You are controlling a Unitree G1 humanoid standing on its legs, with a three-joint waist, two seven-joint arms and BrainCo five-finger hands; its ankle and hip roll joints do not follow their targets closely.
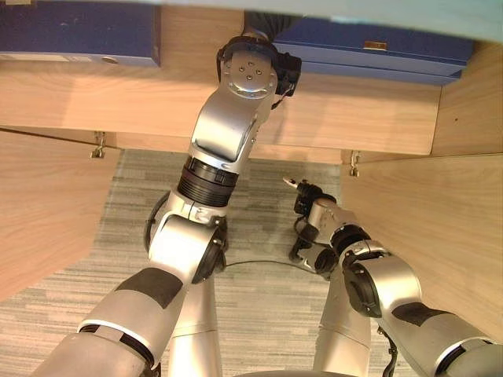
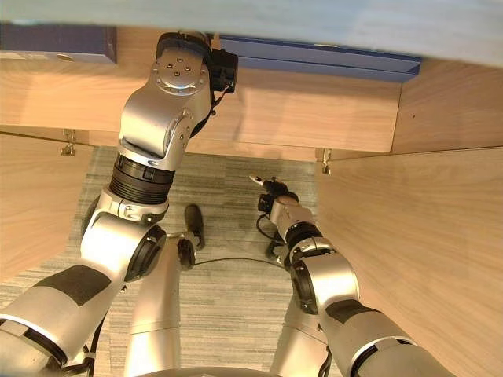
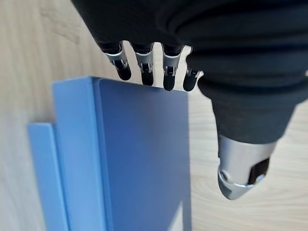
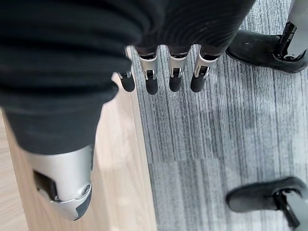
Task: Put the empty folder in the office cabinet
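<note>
Folder: you have the blue folder [image 3: 144,159] lying flat on the wooden cabinet shelf [image 1: 346,118], seen at the back of the shelf in the head views, with a second blue folder [image 3: 41,178] just beside it in the left wrist view
Left hand: your left hand [image 3: 144,67] is reached into the cabinet above the folder; its fingers [image 3: 168,79] are straight in a row with their dark tips at the folder's far edge, and the thumb [image 3: 238,173] stands apart over bare wood beside the folder, so the hand is spread and grips nothing
Contact: you cannot tell from these views whether the fingertips touch the folder's edge or hang just over it
Right hand: your right hand [image 4: 159,72] hangs low beside the open cabinet door [image 2: 409,251], over the grey carpet [image 4: 216,144]; the fingers [image 4: 174,79] are straight and relaxed, the thumb [image 4: 67,187] apart from them, nothing held
Other folder: another dark blue folder [image 1: 78,31] lies on the same shelf, well apart, toward your left
Doors: both wooden doors stand open, the left door [image 1: 39,212] swung out on your left side
</note>
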